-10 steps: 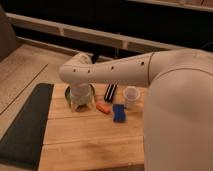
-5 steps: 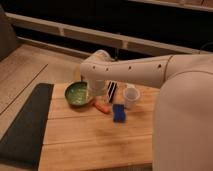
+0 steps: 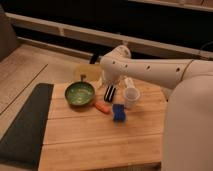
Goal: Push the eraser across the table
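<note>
- Key relation: the eraser [image 3: 110, 93] lies just on the camera side of the pincer [image 3: 106, 81]. The pincer hangs at the eraser's far end, above or against it; we cannot tell if they touch.
- Pincer state: it is partly open, though the white arm [image 3: 150, 72] hides most of it. We judge it is grasping nothing.
- Only one arm here. It reaches in from the right side of the view over the far part of the desk [image 3: 90, 140].
- Eraser's long axis runs roughly from the far edge of the desk towards the camera, tilted a little. The pincer is therefore at a short end, not along a long side.
- Eraser position: flat on the far half of the desk, between the green bowl [image 3: 79, 93] on one side and the white cup [image 3: 131, 96] on the other. It is near both, and we see no contact with either.
- The orange piece [image 3: 102, 107] and the blue block [image 3: 118, 112] sit just nearer the camera than the eraser. We judge a straight push along the long axis would run towards the gap between those two.
- Eraser look: a small black oblong block with pale stripes running lengthwise, lying low and flat.
- The dark mat [image 3: 25, 125] runs along the desk's left edge in the view, well apart from the eraser.
</note>
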{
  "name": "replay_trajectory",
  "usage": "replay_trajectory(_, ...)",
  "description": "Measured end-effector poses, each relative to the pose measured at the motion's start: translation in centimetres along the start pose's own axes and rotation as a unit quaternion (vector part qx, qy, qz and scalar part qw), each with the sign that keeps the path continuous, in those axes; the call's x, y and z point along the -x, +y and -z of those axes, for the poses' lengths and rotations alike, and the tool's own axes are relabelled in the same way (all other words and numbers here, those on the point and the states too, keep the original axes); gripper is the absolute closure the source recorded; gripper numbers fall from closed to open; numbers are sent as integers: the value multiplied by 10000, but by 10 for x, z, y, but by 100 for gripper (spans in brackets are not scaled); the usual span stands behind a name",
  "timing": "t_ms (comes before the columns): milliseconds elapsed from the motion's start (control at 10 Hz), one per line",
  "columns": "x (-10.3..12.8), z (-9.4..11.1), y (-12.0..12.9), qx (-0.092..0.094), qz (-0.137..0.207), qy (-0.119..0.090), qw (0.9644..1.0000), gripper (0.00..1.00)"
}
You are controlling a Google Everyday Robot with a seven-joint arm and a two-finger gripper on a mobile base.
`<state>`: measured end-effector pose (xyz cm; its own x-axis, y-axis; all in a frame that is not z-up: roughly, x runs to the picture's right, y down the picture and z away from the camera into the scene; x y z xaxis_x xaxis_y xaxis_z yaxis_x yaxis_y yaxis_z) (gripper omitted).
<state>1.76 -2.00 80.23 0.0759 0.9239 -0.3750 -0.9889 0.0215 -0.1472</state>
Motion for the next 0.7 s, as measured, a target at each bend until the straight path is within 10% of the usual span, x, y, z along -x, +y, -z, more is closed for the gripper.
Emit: replay_trajectory(700, 57, -35, 10, 255, 240, 196, 9992, 45)
